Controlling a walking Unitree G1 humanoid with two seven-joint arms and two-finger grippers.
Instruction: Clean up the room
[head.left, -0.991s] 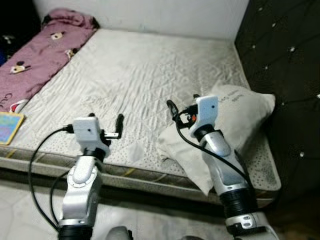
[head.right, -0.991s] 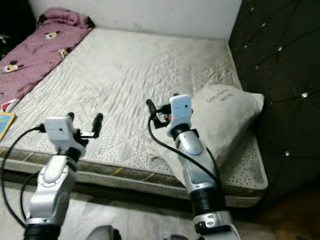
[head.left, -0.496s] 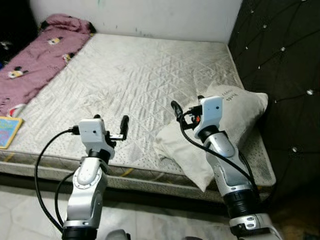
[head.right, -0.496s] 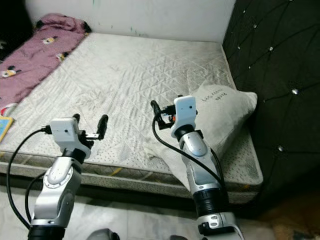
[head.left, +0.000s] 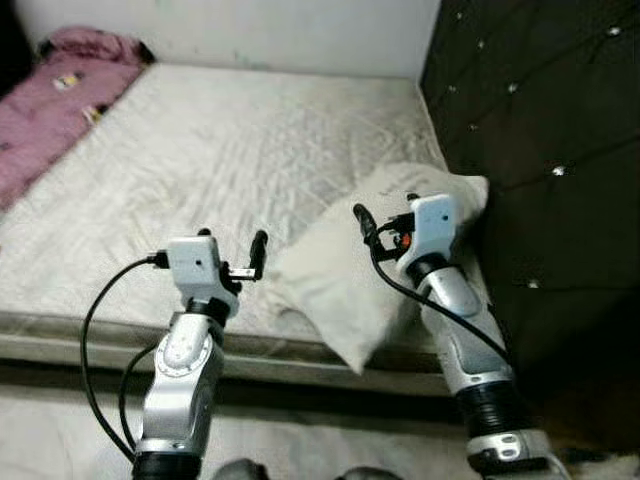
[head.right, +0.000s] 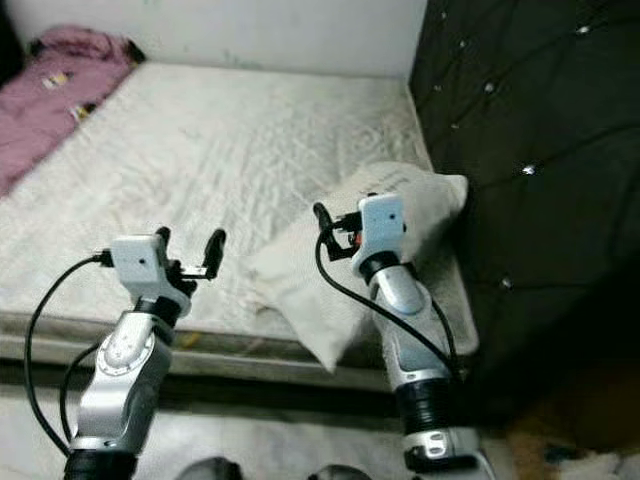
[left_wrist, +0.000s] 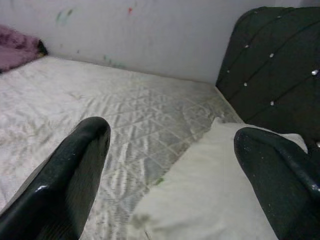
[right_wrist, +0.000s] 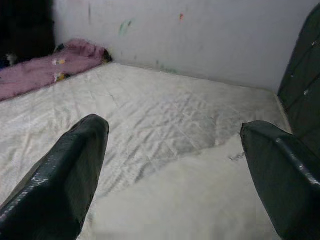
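Note:
A white pillow (head.left: 345, 275) lies at the near right corner of the bare quilted mattress (head.left: 220, 150), its corner hanging over the bed's front edge. My left gripper (head.left: 232, 245) is open and empty, held over the mattress edge just left of the pillow. My right gripper (head.left: 385, 215) is also open and empty, hovering above the pillow's middle. In the left wrist view the pillow (left_wrist: 215, 195) lies ahead between the spread fingers (left_wrist: 65, 185). The right wrist view has the pillow (right_wrist: 200, 200) below its spread fingers (right_wrist: 285, 175).
A dark tufted headboard (head.left: 540, 150) stands along the right side of the bed. A pink blanket (head.left: 50, 100) lies along the mattress's far left, against the white wall (head.left: 250, 30). Pale floor (head.left: 60, 420) runs before the bed.
The camera has swung to the right, so the bed and pillow sit further left in the picture and the book at the left edge is out of frame. Both grippers hold their open pose.

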